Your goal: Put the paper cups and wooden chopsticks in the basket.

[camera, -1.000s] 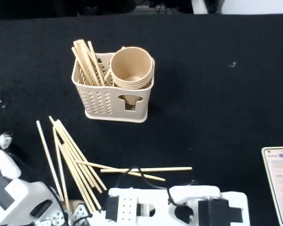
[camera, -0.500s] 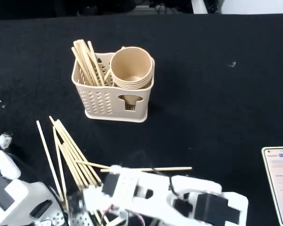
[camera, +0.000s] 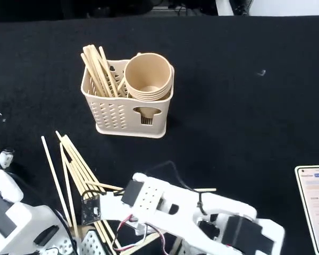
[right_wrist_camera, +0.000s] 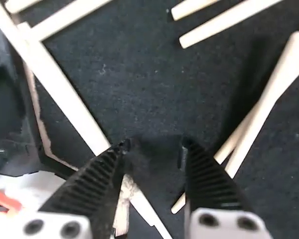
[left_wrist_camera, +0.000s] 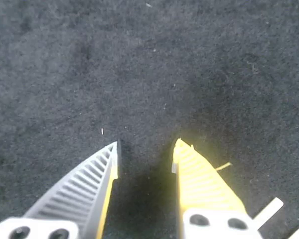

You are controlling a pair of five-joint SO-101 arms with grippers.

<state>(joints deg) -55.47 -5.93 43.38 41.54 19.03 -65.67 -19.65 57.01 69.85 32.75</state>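
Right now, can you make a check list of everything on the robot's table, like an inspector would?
Surface: black cloth table, a few pale specks.
Job's things: basket holds stacked paper cups and upright chopsticks; loose chopsticks lie on the cloth in front of it.
Clutter: phone at the table's right edge, screen lit.
Grippers: left gripper open over bare cloth; right gripper open just above the loose chopsticks, holding nothing.
Cables: black cable loops over the right arm.
Surroundings: dim room behind the table; nothing clear seen.
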